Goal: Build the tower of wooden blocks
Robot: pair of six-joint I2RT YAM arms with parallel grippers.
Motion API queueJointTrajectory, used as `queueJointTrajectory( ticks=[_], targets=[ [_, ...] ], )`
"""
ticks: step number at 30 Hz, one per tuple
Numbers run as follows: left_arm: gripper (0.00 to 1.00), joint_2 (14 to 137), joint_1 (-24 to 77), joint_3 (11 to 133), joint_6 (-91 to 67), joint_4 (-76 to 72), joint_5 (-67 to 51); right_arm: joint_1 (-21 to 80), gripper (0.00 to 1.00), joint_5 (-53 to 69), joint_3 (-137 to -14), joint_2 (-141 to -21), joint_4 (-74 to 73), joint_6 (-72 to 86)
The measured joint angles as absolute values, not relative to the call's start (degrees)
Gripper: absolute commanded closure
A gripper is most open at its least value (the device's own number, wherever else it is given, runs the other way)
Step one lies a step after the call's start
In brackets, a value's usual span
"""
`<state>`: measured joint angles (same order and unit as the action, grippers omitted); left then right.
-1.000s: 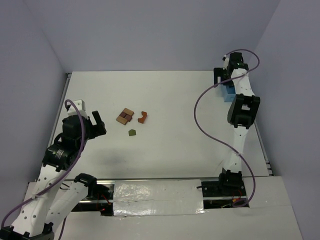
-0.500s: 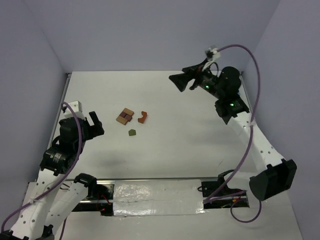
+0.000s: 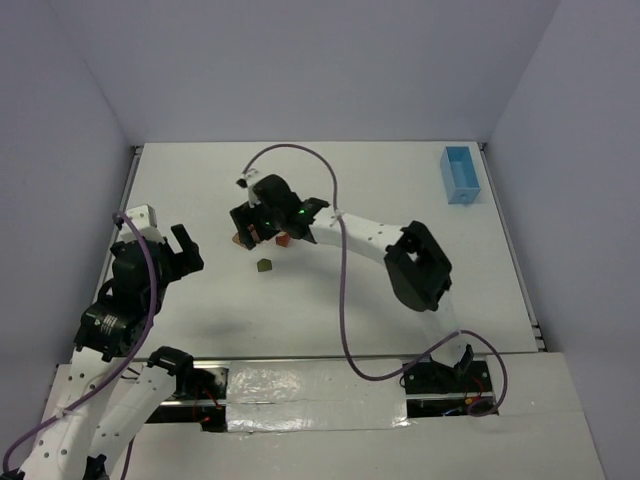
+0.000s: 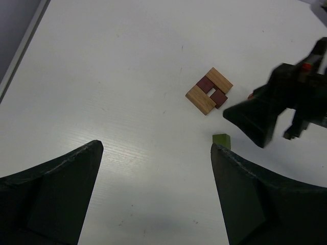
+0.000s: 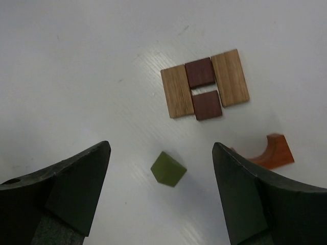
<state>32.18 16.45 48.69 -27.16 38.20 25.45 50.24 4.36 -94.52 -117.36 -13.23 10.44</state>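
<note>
Two tan and two dark brown wood blocks (image 5: 204,89) lie flat in a tight square, also seen in the left wrist view (image 4: 209,91). An olive green block (image 5: 168,169) (image 3: 263,265) sits alone just in front of them. The reddish-orange arch (image 5: 271,153) lies to their right. No tower is in view. My right gripper (image 5: 161,148) (image 3: 258,222) hovers open over this group, with the green block below the gap between its fingers and nothing touched. My left gripper (image 4: 156,148) (image 3: 178,248) is open and empty, left of the blocks.
A light blue box (image 3: 460,173) stands at the back right corner of the white table (image 3: 400,300). The right arm (image 3: 370,235) reaches across the table's middle toward the blocks. Grey walls close in the left, back and right sides.
The right arm has swung from the blue box at the back right across to above the blocks, uncovering the box. The left arm has shifted slightly.
</note>
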Motion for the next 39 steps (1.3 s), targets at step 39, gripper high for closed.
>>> queueJointTrajectory(
  ticks=[39],
  targets=[
    [0.01, 31.6, 16.4, 48.7, -27.0, 38.1, 24.1, 53.1, 0.45, -0.6, -129.6, -147.0, -30.5, -2.0]
  ],
)
